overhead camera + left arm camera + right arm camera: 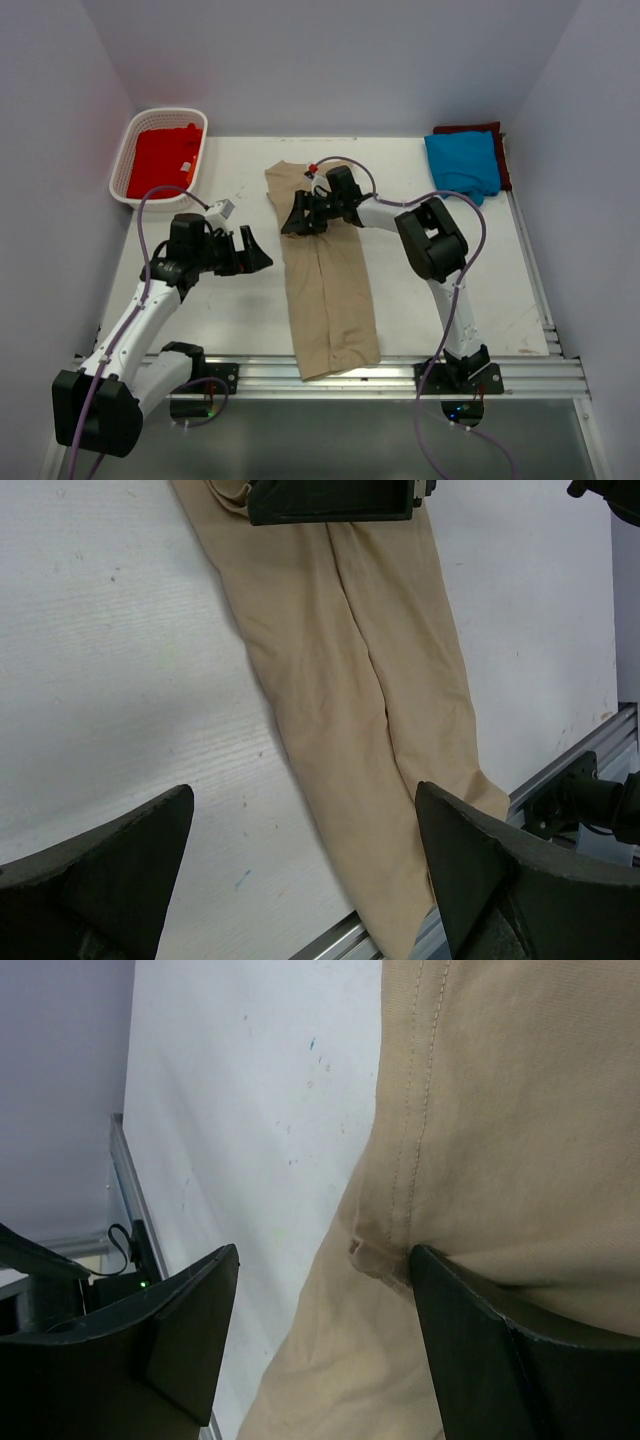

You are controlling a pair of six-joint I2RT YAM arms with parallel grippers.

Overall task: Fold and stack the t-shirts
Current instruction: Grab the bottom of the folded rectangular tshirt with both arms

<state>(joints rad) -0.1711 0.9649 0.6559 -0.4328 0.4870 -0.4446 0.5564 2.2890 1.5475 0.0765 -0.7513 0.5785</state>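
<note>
- White counter (480, 300) carries everything; both of your claws hang over its middle and left.
- Tan t-shirt (325, 290) is the one in hand. It lies as a long narrow strip, running from under your right claw (297, 217) down toward the arm bases, where its near end laps over the counter's edge onto the rail. It sits just to the right of your left claw (254, 252).
- Behind and to the left of the left claw is the white lattice basket (122, 150), with the red t-shirt (160, 160) lying in it.
- Well off to the right of the right claw, the blue t-shirt (462, 165) lies folded on top of the maroon one (470, 128), which shows only at its far edge.
- Your right claw is spread wide and grips nothing. It straddles the strip's left edge at a stitched seam, one finger over cloth and the other over bare counter.
- Your left claw is likewise spread wide with nothing in it, over bare counter beside the strip.
- By my reading, the lengthwise fold is done and the crosswise fold comes next. You would need to pinch one end through all layers and carry it over the other end, keeping the edges aligned.
</note>
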